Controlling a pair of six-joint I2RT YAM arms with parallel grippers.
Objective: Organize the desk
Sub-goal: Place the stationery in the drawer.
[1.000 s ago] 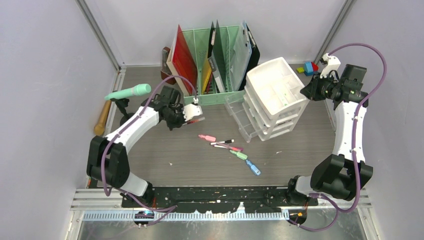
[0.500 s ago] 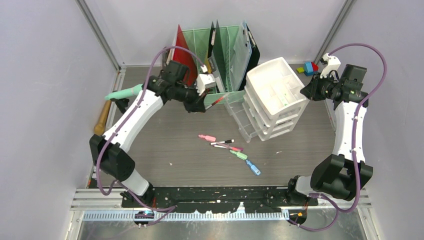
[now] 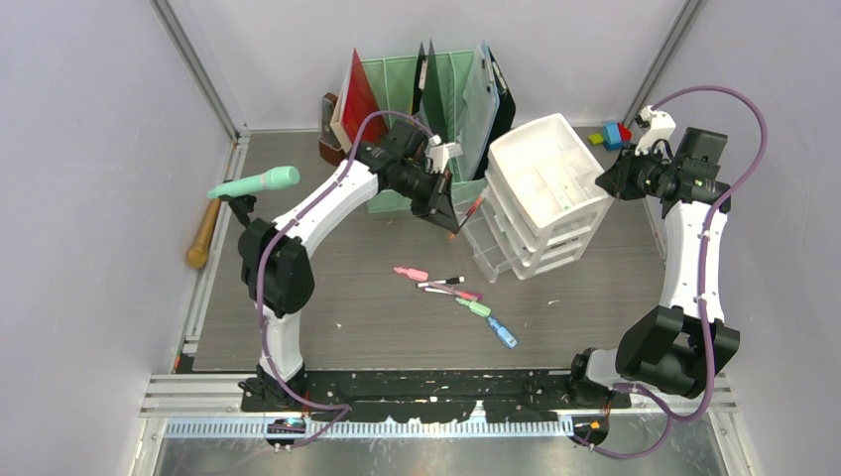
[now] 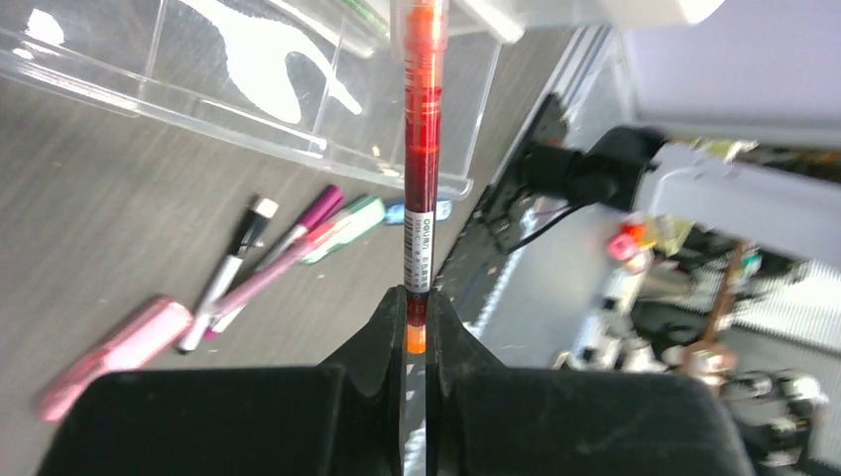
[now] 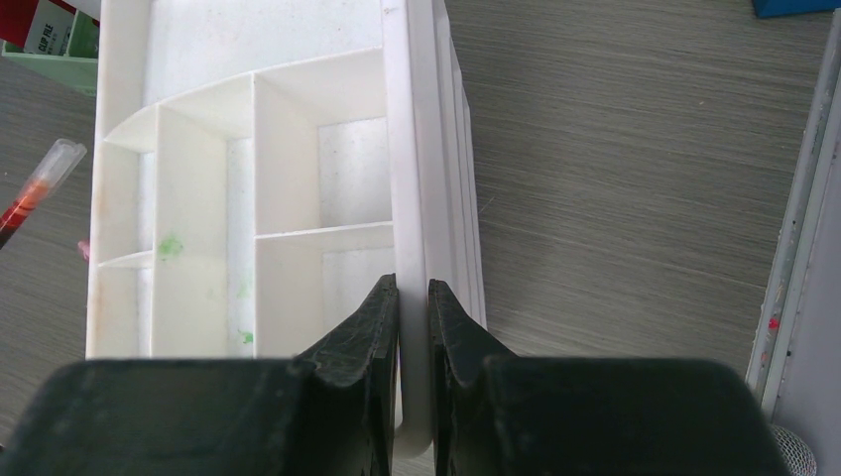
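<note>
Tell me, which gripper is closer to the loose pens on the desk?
Left. The left gripper, pinching a red pen, hangs just beyond the loose pens, toward the back. The right gripper is farther off at the right, clamped on the white drawer unit's rim.

1. The desk (image 3: 347, 297) is grey-brown with wood lines.
2. The pen (image 4: 420, 149) is red and orange.
3. The drawer unit (image 3: 543, 183) is white.
4. The file rack (image 3: 389, 79) is mint green.
5. The green marker (image 3: 410, 274) lies near the blue marker (image 3: 503, 334).
</note>
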